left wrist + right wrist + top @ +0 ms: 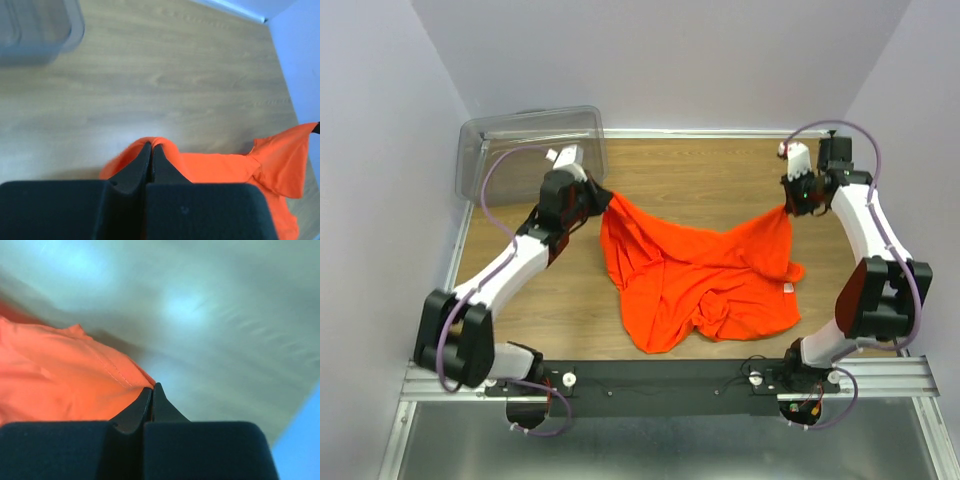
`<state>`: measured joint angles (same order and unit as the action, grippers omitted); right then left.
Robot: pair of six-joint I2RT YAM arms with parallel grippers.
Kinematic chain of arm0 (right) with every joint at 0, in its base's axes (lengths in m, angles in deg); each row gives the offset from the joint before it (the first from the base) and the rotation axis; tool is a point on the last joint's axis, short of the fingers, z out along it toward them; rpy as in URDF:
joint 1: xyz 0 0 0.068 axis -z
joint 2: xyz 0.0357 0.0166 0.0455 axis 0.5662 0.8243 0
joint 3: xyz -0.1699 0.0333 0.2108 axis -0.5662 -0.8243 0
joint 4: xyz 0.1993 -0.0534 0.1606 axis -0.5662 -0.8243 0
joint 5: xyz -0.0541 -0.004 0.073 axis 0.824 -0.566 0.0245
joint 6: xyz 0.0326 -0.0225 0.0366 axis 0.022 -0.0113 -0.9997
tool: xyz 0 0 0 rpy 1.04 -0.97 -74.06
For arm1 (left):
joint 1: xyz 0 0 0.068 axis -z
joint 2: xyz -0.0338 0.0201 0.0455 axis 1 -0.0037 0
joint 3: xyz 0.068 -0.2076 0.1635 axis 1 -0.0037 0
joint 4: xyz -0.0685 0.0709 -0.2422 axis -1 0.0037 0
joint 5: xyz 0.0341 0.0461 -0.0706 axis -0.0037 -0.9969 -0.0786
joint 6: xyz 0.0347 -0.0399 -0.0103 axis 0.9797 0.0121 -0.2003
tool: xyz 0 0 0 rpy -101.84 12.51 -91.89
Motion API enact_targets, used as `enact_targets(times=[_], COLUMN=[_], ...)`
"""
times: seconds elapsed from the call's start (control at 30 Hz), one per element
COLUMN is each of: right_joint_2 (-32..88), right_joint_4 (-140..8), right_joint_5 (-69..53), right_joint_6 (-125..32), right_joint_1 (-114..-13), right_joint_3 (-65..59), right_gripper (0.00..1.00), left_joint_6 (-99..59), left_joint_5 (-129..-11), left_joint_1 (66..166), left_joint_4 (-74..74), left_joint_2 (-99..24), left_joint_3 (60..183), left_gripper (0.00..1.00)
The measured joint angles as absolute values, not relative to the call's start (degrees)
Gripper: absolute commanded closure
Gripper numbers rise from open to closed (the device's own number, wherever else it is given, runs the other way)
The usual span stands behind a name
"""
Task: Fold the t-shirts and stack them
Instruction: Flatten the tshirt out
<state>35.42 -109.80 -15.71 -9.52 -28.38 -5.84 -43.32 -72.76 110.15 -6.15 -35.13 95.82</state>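
One bright orange t-shirt (pixel 705 275) lies crumpled on the wooden table, stretched up at two corners. My left gripper (pixel 601 200) is shut on its upper left edge, and the wrist view shows orange cloth (pixel 165 150) folded over the closed tips (pixel 152 145). At the upper right corner of the t-shirt my right gripper (pixel 787 208) is shut on a hemmed edge (pixel 115 375), lifted off the table, tips (pixel 152 386) together. A small white tag (pixel 787 288) shows near the t-shirt's right side.
A clear plastic bin (pixel 532 150) stands at the back left, just behind the left arm. White walls close in the table on three sides. The black rail (pixel 670 380) with both arm bases runs along the near edge.
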Motion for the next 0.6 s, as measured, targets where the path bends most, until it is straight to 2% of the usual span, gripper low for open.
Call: enact_targets(times=[0.33, 0.6], right_joint_2=[49.7, 57.0], right_joint_4=[-98.7, -93.9], right_joint_5=[-12.6, -11.3], right_joint_6=[-10.0, -11.1], right_joint_1=[-28.4, -28.4], right_joint_3=[11.9, 16.9], right_gripper=[0.99, 0.99], left_joint_6=[-39.2, -37.4], left_joint_5=[-74.6, -76.1], left_joint_1=[110.1, 110.0], left_joint_4=[-5.0, 0.8], left_joint_2=[-64.7, -77.8], left_joint_3=[124.5, 139.3], left_gripper=[1.0, 1.0])
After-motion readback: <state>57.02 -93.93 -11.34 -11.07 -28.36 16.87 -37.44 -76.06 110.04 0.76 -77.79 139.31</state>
